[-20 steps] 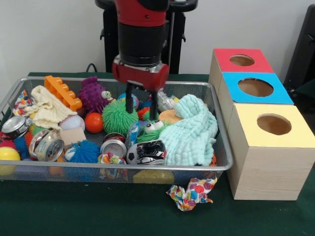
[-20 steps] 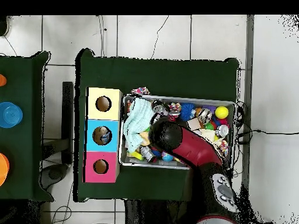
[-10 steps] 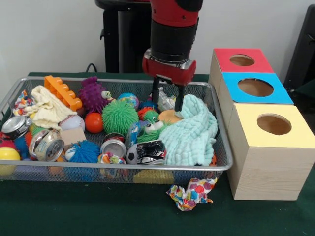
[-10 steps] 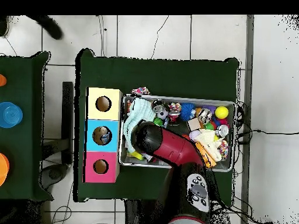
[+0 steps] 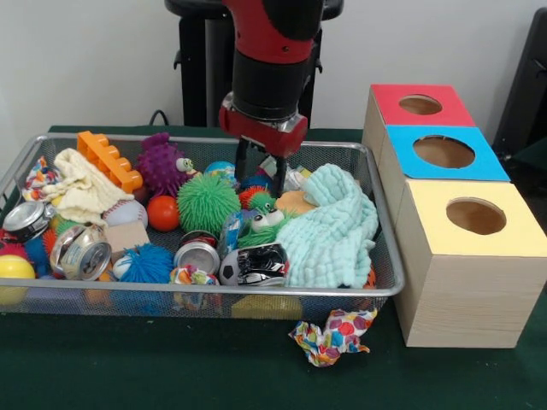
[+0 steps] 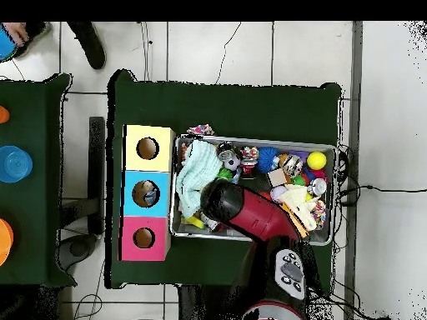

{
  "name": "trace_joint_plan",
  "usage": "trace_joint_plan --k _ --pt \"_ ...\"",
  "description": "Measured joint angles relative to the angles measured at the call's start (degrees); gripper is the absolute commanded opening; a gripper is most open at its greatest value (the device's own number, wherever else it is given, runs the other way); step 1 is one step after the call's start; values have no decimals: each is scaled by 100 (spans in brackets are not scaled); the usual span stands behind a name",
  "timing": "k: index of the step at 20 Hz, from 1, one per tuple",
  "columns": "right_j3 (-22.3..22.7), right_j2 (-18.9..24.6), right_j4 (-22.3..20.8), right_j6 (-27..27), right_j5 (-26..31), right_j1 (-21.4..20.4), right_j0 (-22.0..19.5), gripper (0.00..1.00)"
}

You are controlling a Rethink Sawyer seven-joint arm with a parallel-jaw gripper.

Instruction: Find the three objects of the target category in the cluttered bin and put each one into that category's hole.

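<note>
Three holed boxes (image 5: 453, 205), one bin (image 5: 376, 256)

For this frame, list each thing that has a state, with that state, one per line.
gripper: open, empty, lowered into the bin's far side
mesh bin: full of clutter
mint cloth: crumpled, heaped at the bin's end nearest the boxes
cans: lying on their sides
red hole: uncovered
blue hole: uncovered
yellow hole: uncovered
spotted cloth: crumpled, outside the bin
</note>
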Motion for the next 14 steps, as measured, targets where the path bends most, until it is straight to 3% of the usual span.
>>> trace_joint_plan --k 14 --pt "-12 -28 118 0 -1 277 -161 100"
